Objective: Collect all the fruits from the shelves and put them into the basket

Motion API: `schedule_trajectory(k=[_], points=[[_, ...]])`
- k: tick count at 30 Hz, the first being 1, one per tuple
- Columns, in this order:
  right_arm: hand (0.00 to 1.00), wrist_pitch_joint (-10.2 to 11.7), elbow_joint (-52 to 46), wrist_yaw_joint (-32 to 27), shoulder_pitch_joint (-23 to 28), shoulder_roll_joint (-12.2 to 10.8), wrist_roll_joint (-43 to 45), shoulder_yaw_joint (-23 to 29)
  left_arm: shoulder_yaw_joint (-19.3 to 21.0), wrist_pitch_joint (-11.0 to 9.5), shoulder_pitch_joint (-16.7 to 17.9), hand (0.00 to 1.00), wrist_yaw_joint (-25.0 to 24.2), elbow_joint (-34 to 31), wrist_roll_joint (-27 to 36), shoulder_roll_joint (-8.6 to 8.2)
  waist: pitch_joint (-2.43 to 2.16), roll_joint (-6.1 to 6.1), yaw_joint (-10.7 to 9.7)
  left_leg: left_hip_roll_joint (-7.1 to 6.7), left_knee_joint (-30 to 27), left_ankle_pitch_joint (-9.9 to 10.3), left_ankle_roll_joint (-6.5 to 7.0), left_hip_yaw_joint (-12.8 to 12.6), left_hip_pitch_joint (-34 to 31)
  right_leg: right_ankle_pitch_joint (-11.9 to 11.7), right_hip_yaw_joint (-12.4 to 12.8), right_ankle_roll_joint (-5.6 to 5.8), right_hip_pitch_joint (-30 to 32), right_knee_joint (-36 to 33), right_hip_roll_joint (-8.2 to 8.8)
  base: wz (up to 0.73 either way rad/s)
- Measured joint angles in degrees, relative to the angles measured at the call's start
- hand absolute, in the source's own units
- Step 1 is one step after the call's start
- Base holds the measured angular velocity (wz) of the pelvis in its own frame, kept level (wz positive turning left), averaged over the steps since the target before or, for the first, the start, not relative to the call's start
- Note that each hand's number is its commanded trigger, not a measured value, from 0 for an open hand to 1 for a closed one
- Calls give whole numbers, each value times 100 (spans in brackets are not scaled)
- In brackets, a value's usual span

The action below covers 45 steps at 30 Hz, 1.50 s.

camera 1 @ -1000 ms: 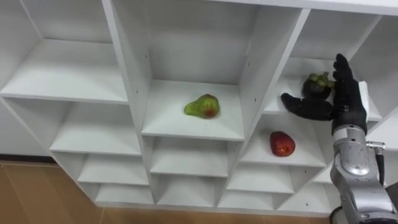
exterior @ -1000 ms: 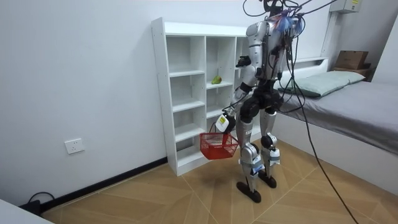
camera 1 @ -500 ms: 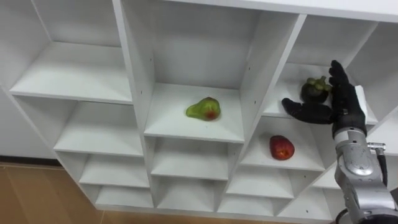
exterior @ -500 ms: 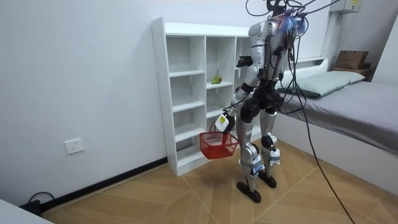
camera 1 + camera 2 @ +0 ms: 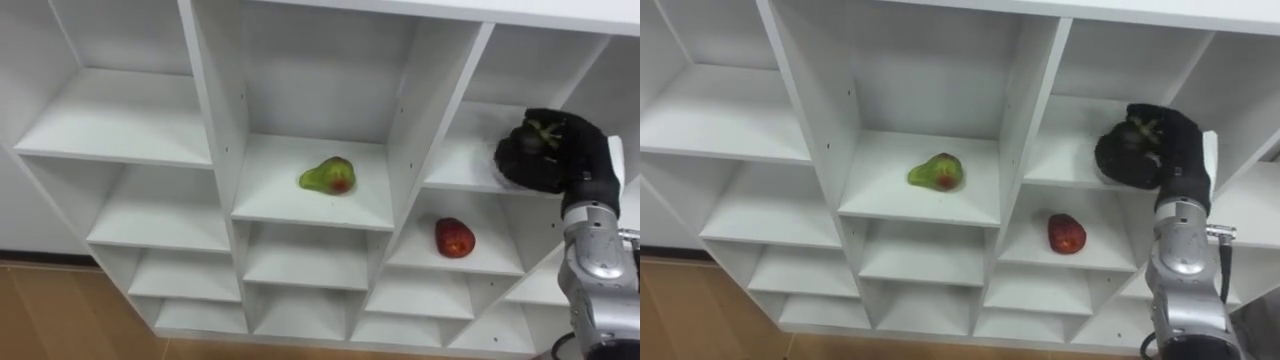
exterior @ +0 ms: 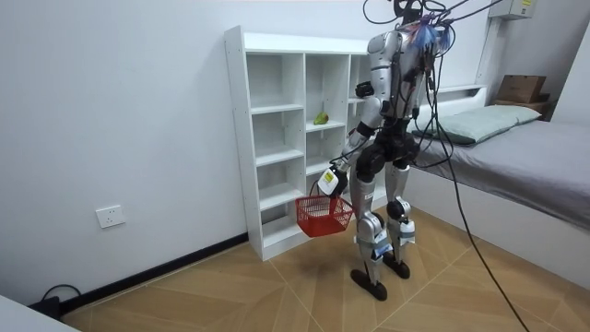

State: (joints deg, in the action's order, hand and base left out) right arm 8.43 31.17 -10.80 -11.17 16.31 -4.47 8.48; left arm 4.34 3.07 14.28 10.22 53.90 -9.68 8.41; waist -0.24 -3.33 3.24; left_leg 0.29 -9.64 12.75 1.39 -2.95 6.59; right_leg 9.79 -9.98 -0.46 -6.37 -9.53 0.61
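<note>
Closing the right hand [image 5: 578,165], open a second ago, round the dark mangosteen [image 5: 527,140] on the upper right shelf [image 5: 455,172], leafy cap pointing up; gripping the red basket [image 6: 323,215] in the left hand [image 6: 332,177].

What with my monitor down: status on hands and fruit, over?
Right hand closing on dark fruit, upper right shelf. Left hand carries red basket. Green fruit, red fruit uncollected. Nothing blocking.

White open-shelf closet [image 6: 277,138] against a plain white wall [image 6: 111,111]. Light wood-plank floor [image 6: 277,295], dark baseboard [image 6: 157,270] along the wall. Wall socket [image 6: 109,218] low at room view's left. Grey-covered bed [image 6: 525,161] with pillow [image 6: 489,118] at room view's right. Even indoor light.
</note>
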Motion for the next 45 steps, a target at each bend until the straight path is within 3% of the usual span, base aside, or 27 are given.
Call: schedule_trajectory(k=[18, 24, 30, 35, 42, 45], points=[[100, 30, 29, 9, 44, -30, -76, 16, 4, 39, 7, 100, 190, -31, 1, 10, -35, 2, 15, 0, -11, -1, 0, 3, 4, 0, -21, 0, -8, -2, 4, 0], [100, 23, -74, 73, 95, -39, -682, -50, -14, 39, -2, 100, 207, -35, 67, 8, -37, -12, 3, -3, 4, -1, 0, 2, 2, 0, -32, 0, -11, 0, 10, 0], [100, 33, -857, 373, 543, -239, -959, -179, -13, 36, -85, 100, 207, -34, 7, 6, -40, -29, -23, 8, -10, -1, -1, -6, -81, 0, -29, 0, 88, -15, 1, -3], [100, 99, -1606, 863, 939, -568, -1232, -697, -181, -23, -148, 100, 289, -34, 14, -14, -39, -29, -153, 2, 7, -1, 0, -22, -111, -9, 18, -5, 136, -22, 5, -4], [100, 99, -2091, 1338, 1340, -675, -2115, -848, -297, -237, -163, 100, 280, -33, 46, -11, -41, 9, -169, -3, -4, -1, 1, -8, -154, -15, 9, -1, 170, -14, 3, 0], [100, 279, -2164, 1488, 1475, -730, -2266, -918, -420, -239, -232, 100, 272, -51, 126, -36, -44, 89, -218, -3, -26, -1, 1, -18, -191, -16, -37, 0, 187, -9, 11, 1]])
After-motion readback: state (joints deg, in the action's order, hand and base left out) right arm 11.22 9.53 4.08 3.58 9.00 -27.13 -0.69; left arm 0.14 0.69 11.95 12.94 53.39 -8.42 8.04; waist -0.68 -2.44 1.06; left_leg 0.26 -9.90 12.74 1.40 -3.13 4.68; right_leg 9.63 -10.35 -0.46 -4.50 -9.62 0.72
